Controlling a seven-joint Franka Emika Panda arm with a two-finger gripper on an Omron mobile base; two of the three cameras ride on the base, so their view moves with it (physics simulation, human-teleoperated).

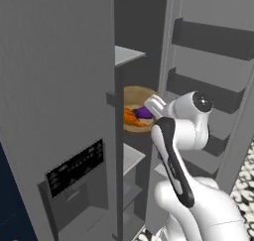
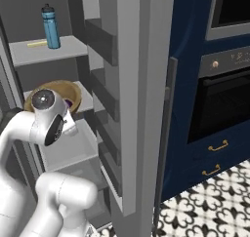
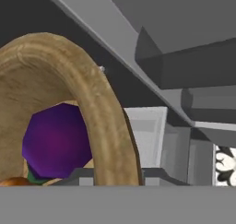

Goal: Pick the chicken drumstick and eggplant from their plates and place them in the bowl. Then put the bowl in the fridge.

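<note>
The fingers are hidden behind the wooden bowl (image 3: 110,121) rim and the wrist, so their grip cannot be told. The bowl sits inside the open fridge (image 1: 54,86) near a shelf's front edge, holding the eggplant (image 3: 57,140) and the partly hidden chicken drumstick (image 1: 130,117).

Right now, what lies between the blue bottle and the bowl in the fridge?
A grey fridge shelf: the blue bottle stands on it, the bowl sits below. The right base view shows it.

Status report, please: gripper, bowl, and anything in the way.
Gripper hidden at bowl rim, state unclear. Bowl tilted inside open fridge, eggplant and drumstick in it. Nothing blocking.
</note>
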